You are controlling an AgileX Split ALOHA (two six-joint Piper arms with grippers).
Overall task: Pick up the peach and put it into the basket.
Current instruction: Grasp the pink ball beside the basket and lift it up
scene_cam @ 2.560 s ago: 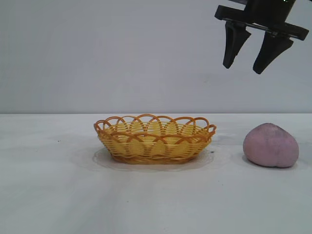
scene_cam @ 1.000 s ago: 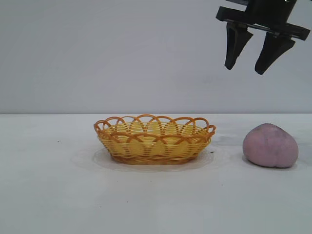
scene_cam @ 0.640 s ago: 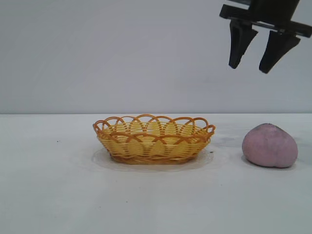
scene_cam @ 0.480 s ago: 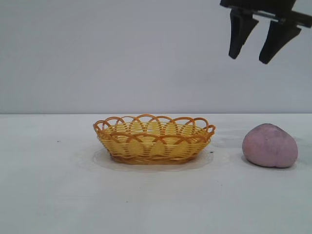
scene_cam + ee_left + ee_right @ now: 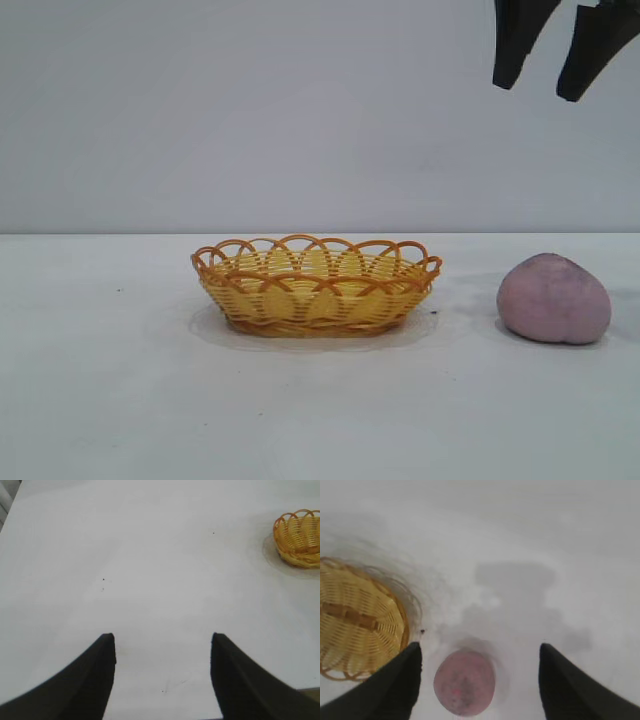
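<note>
The pale pink-mauve peach (image 5: 554, 298) rests on the white table at the right. The yellow woven basket (image 5: 317, 285) with its orange looped rim sits empty at the middle. My right gripper (image 5: 537, 88) hangs open high above the peach, only its two dark fingertips showing at the top edge. In the right wrist view the peach (image 5: 464, 682) lies on the table far below, between the spread fingers of the right gripper (image 5: 480, 647), with the basket (image 5: 357, 617) to one side. My left gripper (image 5: 162, 637) is open over bare table, with nothing between its fingers and the basket (image 5: 300, 537) far off.
The white table (image 5: 120, 400) spreads wide around the basket and peach. A plain grey wall stands behind. A few dark specks (image 5: 103, 579) dot the tabletop.
The right gripper has risen and shifted slightly right, so only its fingertips remain in the exterior view. The peach and basket have not moved.
</note>
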